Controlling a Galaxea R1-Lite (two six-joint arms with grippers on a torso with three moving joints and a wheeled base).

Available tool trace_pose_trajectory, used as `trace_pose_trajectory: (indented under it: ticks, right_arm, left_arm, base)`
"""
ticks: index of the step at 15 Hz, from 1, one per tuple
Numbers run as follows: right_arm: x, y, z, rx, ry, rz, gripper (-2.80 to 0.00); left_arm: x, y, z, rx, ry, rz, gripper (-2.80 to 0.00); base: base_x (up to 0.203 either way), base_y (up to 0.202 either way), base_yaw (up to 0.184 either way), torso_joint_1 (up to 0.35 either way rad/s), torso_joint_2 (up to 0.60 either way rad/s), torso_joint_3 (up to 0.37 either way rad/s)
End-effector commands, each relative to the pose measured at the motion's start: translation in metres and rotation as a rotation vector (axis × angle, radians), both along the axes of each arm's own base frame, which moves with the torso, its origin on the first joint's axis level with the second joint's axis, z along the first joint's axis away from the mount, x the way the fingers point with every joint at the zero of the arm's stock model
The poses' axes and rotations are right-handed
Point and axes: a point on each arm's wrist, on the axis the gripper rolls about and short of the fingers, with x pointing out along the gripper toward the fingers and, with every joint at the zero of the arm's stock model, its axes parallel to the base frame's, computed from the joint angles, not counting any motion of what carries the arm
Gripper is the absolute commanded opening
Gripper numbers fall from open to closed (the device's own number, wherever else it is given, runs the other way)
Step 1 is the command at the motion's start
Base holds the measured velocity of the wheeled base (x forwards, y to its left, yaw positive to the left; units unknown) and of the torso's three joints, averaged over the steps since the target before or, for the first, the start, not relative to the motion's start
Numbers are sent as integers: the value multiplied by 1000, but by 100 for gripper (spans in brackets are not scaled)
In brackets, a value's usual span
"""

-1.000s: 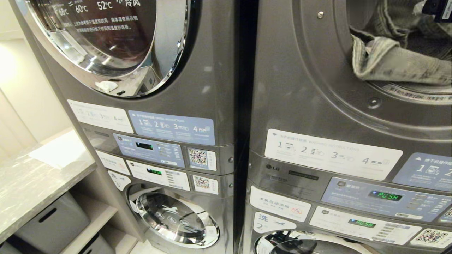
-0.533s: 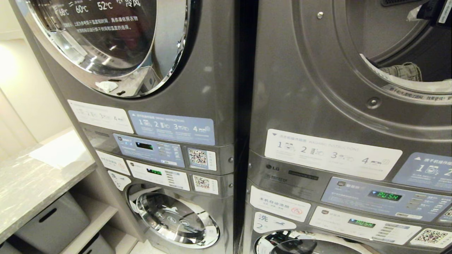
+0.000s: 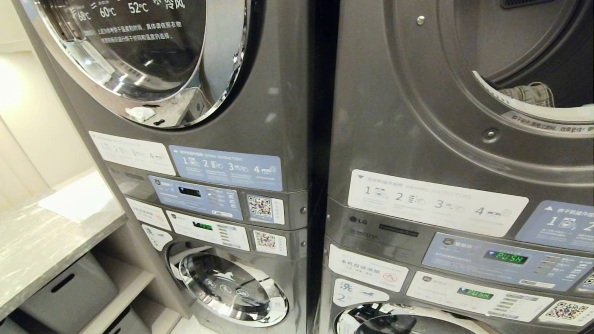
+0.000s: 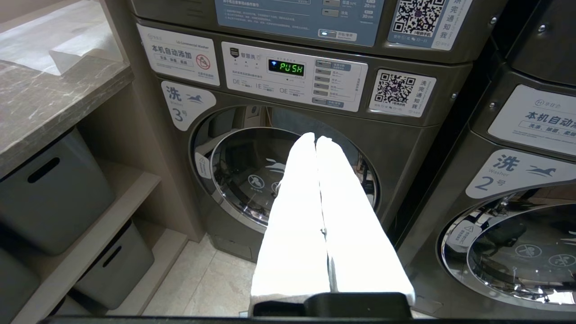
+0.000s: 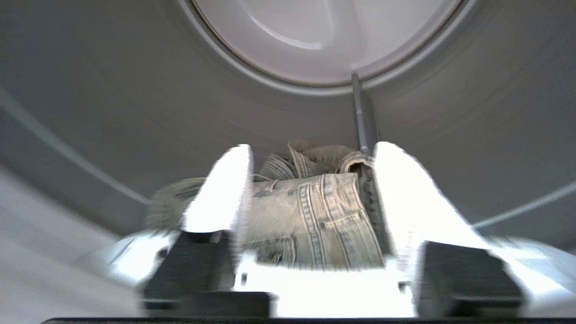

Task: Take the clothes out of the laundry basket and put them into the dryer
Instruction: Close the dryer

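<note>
The dryer [image 3: 445,116] at the upper right stands with its door open. A pair of faded blue jeans [image 3: 529,93] lies low inside, just past the rim. In the right wrist view my right gripper [image 5: 313,148] is inside the grey drum [image 5: 112,112], open, its white fingers apart. The jeans [image 5: 310,211] lie crumpled on the drum floor beyond them. My left gripper [image 4: 316,137] is shut and empty, parked low in front of the washer marked 3. The laundry basket is out of view, and neither arm shows in the head view.
A second stacked machine with a closed glass door [image 3: 139,55] stands to the left. A marble counter [image 3: 41,236] with grey bins [image 3: 69,287] beneath it runs along the far left. Control panels [image 3: 506,264] and two lower washer doors [image 4: 252,175] face me.
A second ago the jeans hung over the dryer's rim. They have dropped inside the drum, and the right gripper has left the head view's upper right corner.
</note>
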Motion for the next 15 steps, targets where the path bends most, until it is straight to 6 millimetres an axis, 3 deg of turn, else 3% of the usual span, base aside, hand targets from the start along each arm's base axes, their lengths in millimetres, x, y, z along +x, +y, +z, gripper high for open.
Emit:
trace_pose_trajectory:
  ticks: [1,5,9,14,15]
  right_arm:
    - [-50,1,-14,-6,10,17,-280]
    - [-98,1,-114,-131,271,50,-280]
    - [-144,2,-219,-247,425,83,-280]
    - [-190,3,-343,-309,447,161,-280]
    - [-195,4,-352,-318,405,206,-280]
  left_arm:
    - [0,0,0,0,-1,0,-280]
    - [0,0,0,0,0,0,-280]
    - [0,0,0,0,-1,0,-280]
    - [0,0,0,0,-1,0,-280]
    - [0,0,0,0,-1,0,-280]
  base:
    - [0,0,0,0,0,0]
    - [0,0,0,0,0,0]
    - [0,0,0,0,0,0]
    - [0,0,0,0,0,0]
    - [0,0,0,0,0,0]
